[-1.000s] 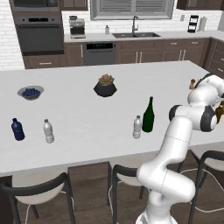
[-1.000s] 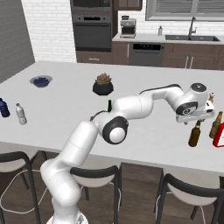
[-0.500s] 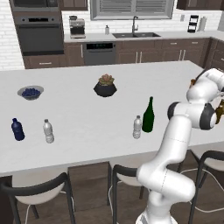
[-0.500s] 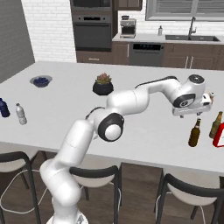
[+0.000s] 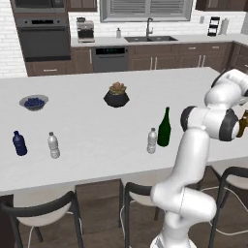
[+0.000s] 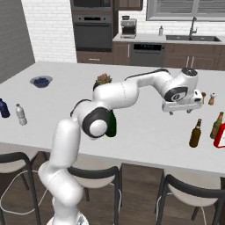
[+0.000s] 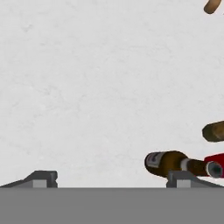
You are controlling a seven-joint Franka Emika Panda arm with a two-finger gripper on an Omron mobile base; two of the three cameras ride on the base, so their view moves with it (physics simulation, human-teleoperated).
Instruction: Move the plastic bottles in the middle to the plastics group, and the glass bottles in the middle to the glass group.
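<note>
White and faintly marbled, the desk (image 6: 145, 127) runs across a dark-cabinet kitchen with wall ovens and a sink behind. Above its right end hangs the tool (image 6: 181, 107), fingers spread wide and gripping nothing; the hand view shows bare desk and the end of a brown bottle between its tips.

Landmark: the green wine bottle (image 5: 164, 128), standing near the desk's middle towards the stool side.

- Just right of the tool, and well right of the green bottle: two brown glass bottles, one amber (image 6: 196, 133) and one (image 6: 216, 125) nearer the desk end, standing just beside each other, with a red object (image 6: 221, 136) at the frame edge. This is the glass group.
- Just left of the green bottle, near but not clearly touching: one clear plastic bottle (image 5: 152, 141) with a white cap.
- Far left of the green bottle: one dark blue bottle (image 5: 19, 144) and one clear capped bottle (image 5: 53, 145), the plastics group.
- Behind the green bottle: one potted plant (image 5: 116, 95); further left, one bowl (image 5: 33, 101). Two small shakers (image 6: 207, 98) stand behind the tool.

Handling, as judged: the green bottle looks heavy, rigid, smooth and breakable, and top-heavy if taken by the neck; a hold across the lower body seems safest. The clear plastic bottle is probably light, slightly yielding and easily toppled; grip it at mid-body, gently.
</note>
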